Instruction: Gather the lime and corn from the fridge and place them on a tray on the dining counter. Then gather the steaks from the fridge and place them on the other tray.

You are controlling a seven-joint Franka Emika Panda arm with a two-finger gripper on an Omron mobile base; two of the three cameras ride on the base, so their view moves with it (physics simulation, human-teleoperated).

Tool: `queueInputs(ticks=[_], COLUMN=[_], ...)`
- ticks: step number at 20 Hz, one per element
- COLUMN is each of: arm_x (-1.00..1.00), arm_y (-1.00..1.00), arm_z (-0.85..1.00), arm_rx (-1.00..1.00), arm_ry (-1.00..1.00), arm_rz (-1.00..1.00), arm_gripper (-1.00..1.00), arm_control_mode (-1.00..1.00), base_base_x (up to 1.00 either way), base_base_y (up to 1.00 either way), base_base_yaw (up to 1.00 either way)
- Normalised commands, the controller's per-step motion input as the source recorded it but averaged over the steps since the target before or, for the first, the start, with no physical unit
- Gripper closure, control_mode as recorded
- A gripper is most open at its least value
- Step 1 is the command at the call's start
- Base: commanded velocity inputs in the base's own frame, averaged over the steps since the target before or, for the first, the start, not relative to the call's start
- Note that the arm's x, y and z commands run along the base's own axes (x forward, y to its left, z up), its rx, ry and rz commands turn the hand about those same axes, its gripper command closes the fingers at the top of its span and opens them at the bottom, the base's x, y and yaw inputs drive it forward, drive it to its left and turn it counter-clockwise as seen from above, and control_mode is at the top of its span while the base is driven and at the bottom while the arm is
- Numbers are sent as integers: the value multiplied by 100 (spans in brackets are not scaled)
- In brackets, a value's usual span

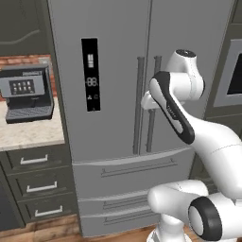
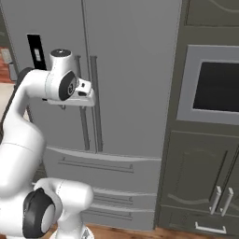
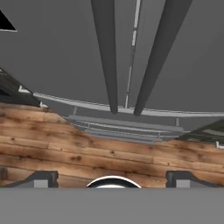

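Observation:
The tall grey fridge [image 1: 113, 71] stands straight ahead with both doors shut, also seen in the right base view [image 2: 135, 70]. Its two long vertical handles [image 1: 138, 104] meet at the centre seam. My gripper [image 2: 87, 99] hovers just in front of those handles at mid-door height. In the hand view the gripper [image 3: 113, 180] is open, its dark fingertips [image 3: 41, 179] set wide apart with nothing between them, looking down along the handles [image 3: 107, 52] to the bottom drawers [image 3: 124, 127]. The lime, corn and steaks are hidden; the trays and dining counter are out of view.
A coffee machine [image 1: 27, 94] sits on the wall counter left of the fridge, above dark drawers [image 1: 38, 179]. A built-in oven [image 2: 214, 86] and dark cabinet doors [image 2: 205, 186] stand to the fridge's right. Wooden floor [image 3: 65, 144] lies below.

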Motion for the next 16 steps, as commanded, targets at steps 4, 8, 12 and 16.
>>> queueInputs(ticks=[4,8,12,16], arm_x=[0,0,2,2], arm_y=[0,0,-18,-41], arm_z=[0,0,-14,-2], arm_rx=[0,0,0,0], arm_ry=[0,-1,-32,-42], arm_rz=[0,0,0,-2], arm_gripper=[-100,-100,-100,-100], arm_control_mode=[100,-100,-100,-100], base_base_x=[-34,-4,0,0], base_base_y=[0,0,0,0], base_base_yaw=[-3,0,0,0])
